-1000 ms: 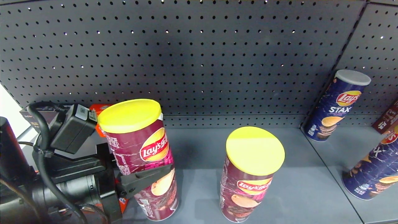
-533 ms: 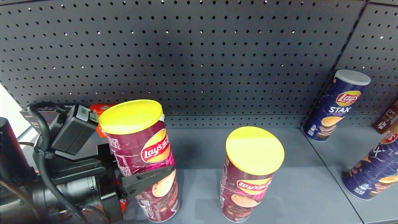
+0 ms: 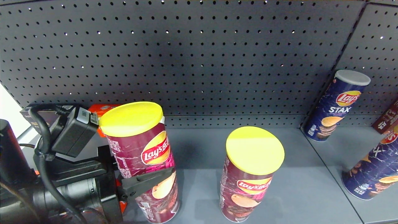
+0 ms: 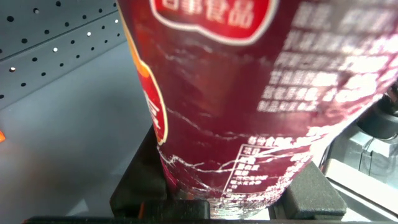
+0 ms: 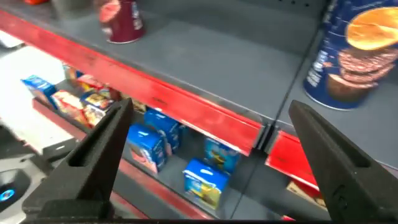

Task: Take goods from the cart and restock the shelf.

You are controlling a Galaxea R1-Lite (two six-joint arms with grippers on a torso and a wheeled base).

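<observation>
My left gripper (image 3: 146, 180) is shut on a maroon chip can with a yellow lid (image 3: 141, 158), upright at the left of the grey shelf (image 3: 202, 155). Its base is at the picture's lower edge, so I cannot tell whether it touches the shelf. In the left wrist view the can (image 4: 249, 93) stands between the two black fingers (image 4: 311, 193). A second maroon can (image 3: 248, 174) stands upright at the shelf's middle, a can's width to the right. My right gripper (image 5: 217, 162) is open and holds nothing, in front of the shelf's red front edge (image 5: 186, 102).
A blue chip can (image 3: 337, 105) stands at the back right by the pegboard; another (image 3: 373, 174) stands at the right edge. An orange box (image 3: 99, 109) lies behind the held can. Some blue and red boxes (image 5: 149, 143) stand on the lower shelf. Bare shelf lies between the maroon and blue cans.
The held can and my left gripper have barely moved. The other cans have not moved.
</observation>
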